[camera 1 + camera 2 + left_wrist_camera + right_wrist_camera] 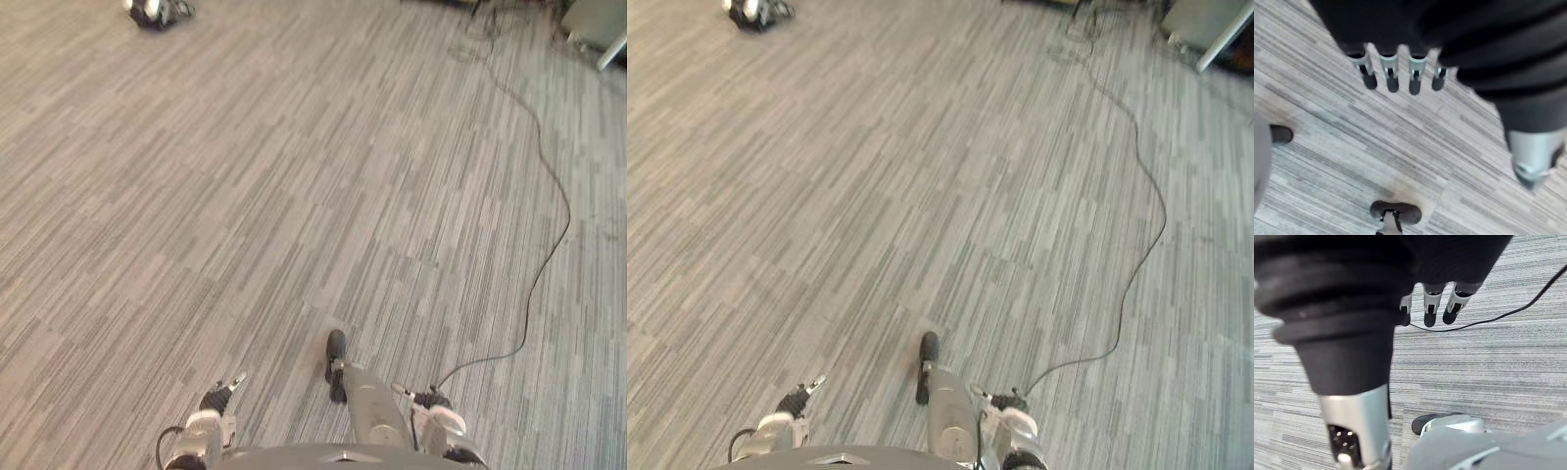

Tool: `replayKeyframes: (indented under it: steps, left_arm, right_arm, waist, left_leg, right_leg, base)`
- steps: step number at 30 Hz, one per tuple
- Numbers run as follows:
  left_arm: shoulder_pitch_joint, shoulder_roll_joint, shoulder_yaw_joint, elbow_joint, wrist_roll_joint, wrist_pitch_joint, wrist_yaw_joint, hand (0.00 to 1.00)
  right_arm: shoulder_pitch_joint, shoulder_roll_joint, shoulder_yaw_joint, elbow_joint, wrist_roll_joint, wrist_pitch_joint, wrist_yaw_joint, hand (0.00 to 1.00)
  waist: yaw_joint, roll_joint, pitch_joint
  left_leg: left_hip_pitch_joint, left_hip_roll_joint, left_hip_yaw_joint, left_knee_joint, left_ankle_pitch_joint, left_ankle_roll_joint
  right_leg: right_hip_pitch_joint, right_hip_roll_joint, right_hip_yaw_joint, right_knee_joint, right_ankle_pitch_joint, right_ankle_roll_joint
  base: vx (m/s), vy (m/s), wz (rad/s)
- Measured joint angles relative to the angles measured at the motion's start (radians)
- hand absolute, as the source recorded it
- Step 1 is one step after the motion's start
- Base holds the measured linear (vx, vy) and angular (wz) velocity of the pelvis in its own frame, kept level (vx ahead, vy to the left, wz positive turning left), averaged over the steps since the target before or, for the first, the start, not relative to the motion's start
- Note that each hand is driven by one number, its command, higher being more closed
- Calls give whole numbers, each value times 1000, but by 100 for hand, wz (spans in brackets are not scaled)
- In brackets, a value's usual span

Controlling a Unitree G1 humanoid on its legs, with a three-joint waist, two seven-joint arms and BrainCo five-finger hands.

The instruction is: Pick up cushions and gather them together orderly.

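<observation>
left hand (1392,73) fingers held straight, nothing gripped, right hand (1431,308) fingers extended and empty, striped grey carpet (1415,147) seen beyond fingers

Both robot hands (1389,68) (1431,308) have silver dark-tipped fingers (1367,73), dark ribbed covers (1342,293).

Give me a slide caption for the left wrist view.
Left hand, fingers straight and empty, hanging over grey striped carpet.

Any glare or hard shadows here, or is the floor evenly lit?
Left eye view: carpet evenly lit, no hard shadows; white parts, not glare, on the small dark object far off. Wrist views: left hand and right hand covers read near black.
</observation>
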Motion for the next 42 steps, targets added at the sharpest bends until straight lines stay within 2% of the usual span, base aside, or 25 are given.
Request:
replayKeyframes:
  steps: [1,3,5,7,9,11,13,14,15,16,17,19,20,21,22,24,25,26,28,30,32,34,37,40,42]
  left_arm:
    - [3,-8,23,-1,9,0,-1,0]
    - [12,-30,72,-13,18,1,-2,0]
    - [22,-43,100,-51,18,0,-4,0]
    - [41,-34,108,-86,17,1,-4,0]
    - [58,-32,106,-131,14,0,-4,0]
    - [59,-36,106,-146,15,-1,-4,0]
    - [63,-51,105,-164,15,-11,0,0]
    - [66,-54,102,-164,15,-15,0,0]
    - [67,-55,99,-163,13,-18,0,0]
    - [66,-53,93,-161,8,-20,-1,0]
    - [69,-44,84,-158,6,-20,-1,0]
    - [65,-5,75,-146,8,-18,-4,0]
    - [64,-2,71,-143,6,-19,-4,0]
    - [62,1,61,-139,6,-18,-4,0]
    - [60,5,55,-122,6,-17,-4,0]
    - [57,16,32,-103,7,-8,-3,0]
    - [57,19,19,-95,6,-6,-4,0]
    - [55,17,12,-79,6,-3,-4,0]
    - [55,28,-15,-62,6,2,-4,0]
    - [54,28,-16,-53,6,2,-4,0]
    - [52,26,-21,-40,6,2,-3,0]
    - [55,28,-31,-32,6,1,-2,0]
    - [60,32,-28,-21,8,-1,0,0]
    - [65,4,-3,-16,10,-4,0,0]
    - [63,-19,18,-13,8,-5,-2,0]
  right_arm:
    - [9,1,-5,-5,0,1,1,0]
    - [32,6,9,-29,0,0,0,0]
    - [47,7,19,-54,2,-6,-2,0]
    - [52,17,45,-51,5,-8,-3,0]
    - [74,25,75,-52,34,-11,-4,0]
    - [73,25,73,-53,38,-11,-4,0]
    - [76,30,56,-52,48,-12,-7,0]
    - [80,32,34,-49,51,-12,-8,0]
    - [83,26,35,-47,51,-12,-9,0]
    - [87,19,37,-36,51,-9,-9,0]
    - [88,29,37,-22,51,-8,-9,0]
    - [102,77,35,-11,48,-8,-8,0]
    - [106,80,32,-12,47,-9,-8,0]
    - [105,78,25,-10,41,-8,-7,0]
    - [104,78,23,-12,31,-9,-5,0]
    - [104,75,25,-12,30,-10,-2,0]
    - [104,72,27,-12,30,-9,1,0]
    - [99,60,29,-14,29,-12,3,0]
    - [78,50,33,-9,27,-10,3,0]
    - [71,48,34,-10,20,-11,5,0]
    - [47,36,37,-10,19,-12,16,0]
    - [40,25,37,-9,8,-11,20,0]
    - [62,4,33,-5,-7,8,20,0]
    - [75,-25,25,12,-9,8,21,0]
    - [71,-47,26,29,-10,10,21,0]
  waist:
    - [0,10,1]
    - [1,16,2]
    - [22,40,6]
    - [48,28,14]
    - [68,17,12]
    - [77,16,12]
    - [94,7,8]
    - [102,14,2]
    - [107,20,-3]
    - [116,11,-12]
    - [114,-8,-39]
    - [103,-83,-79]
    - [107,-88,-83]
    - [113,-91,-85]
    - [118,-92,-84]
    - [107,-91,-83]
    - [104,-88,-81]
    - [98,-76,-77]
    - [96,-57,-65]
    - [91,-56,-64]
    - [73,-40,-54]
    - [52,-38,-45]
    - [35,-49,-38]
    - [31,9,-57]
    - [44,44,-64]
  left_leg:
    - [-24,25,-14,123,38,-26]
    - [-174,47,-45,475,250,-67]
    - [-356,121,8,859,182,-56]
    - [-448,149,77,969,65,-7]
    - [-588,134,130,868,-61,19]
    - [-630,109,147,759,-95,30]
    - [-673,18,134,390,-75,15]
    - [-677,-22,82,153,-7,-21]
    - [-688,-25,64,106,26,-35]
    - [-690,-31,67,136,121,-14]
    - [-692,-55,70,150,147,27]
    - [-707,-105,107,233,58,104]
    - [-702,-108,116,247,41,116]
    - [-668,-110,140,260,-4,131]
    - [-610,-120,159,258,-41,138]
    - [-526,-136,165,246,-74,142]
    - [-490,-141,167,239,-86,140]
    - [-419,-143,166,201,-105,142]
    - [-283,-136,177,94,-105,140]
    - [-232,-125,178,51,-107,137]
    - [-195,-96,169,15,-116,124]
    - [-153,-71,128,-22,-131,98]
    - [-64,-59,47,-46,-191,50]
    - [-102,20,-9,109,-201,36]
    - [-192,65,-33,323,-117,7]
  right_leg:
    - [44,20,-15,10,-46,-7]
    - [134,53,-11,-19,-103,-16]
    - [234,102,15,-66,-146,-40]
    - [339,113,50,-106,-174,-38]
    - [483,97,84,-197,-195,-17]
    - [523,79,98,-215,-205,-3]
    - [573,24,140,-228,-246,33]
    - [597,7,171,-239,-277,56]
    - [610,11,188,-248,-288,66]
    - [635,5,224,-258,-316,74]
    - [640,-22,247,-256,-340,61]
    - [606,-84,313,-163,-332,72]
    - [592,-88,329,-118,-328,80]
    - [547,-97,359,27,-310,136]
    - [471,-102,387,246,-271,240]
    - [395,-99,395,503,-225,336]
    - [361,-101,375,589,-224,336]
    - [304,-119,297,682,-254,260]
    - [225,-128,144,607,-335,160]
    - [164,-115,78,469,-356,137]
    - [104,-74,53,240,-310,126]
    - [73,-53,84,-151,-119,135]
    - [66,-94,125,-206,-9,135]
    - [49,-46,97,-79,65,99]
    - [69,3,81,-59,5,70]
  base:
    - [668,-213,-4]
    - [572,-136,-13]
    - [468,-45,-31]
    - [399,-4,-40]
    - [472,56,-30]
    - [355,97,-27]
    - [448,205,-54]
    - [461,247,-61]
    - [613,374,-74]
    - [552,339,-67]
    - [709,392,-69]
    - [610,287,-38]
    - [579,280,-30]
    - [648,316,-39]
    - [633,298,-40]
    - [396,170,-21]
    - [434,159,-19]
    - [410,139,-24]
    - [467,97,-26]
    - [337,7,-7]
    - [330,-52,16]
    - [468,-164,49]
    - [504,-274,81]
    - [510,-302,36]
    - [519,-310,-14]
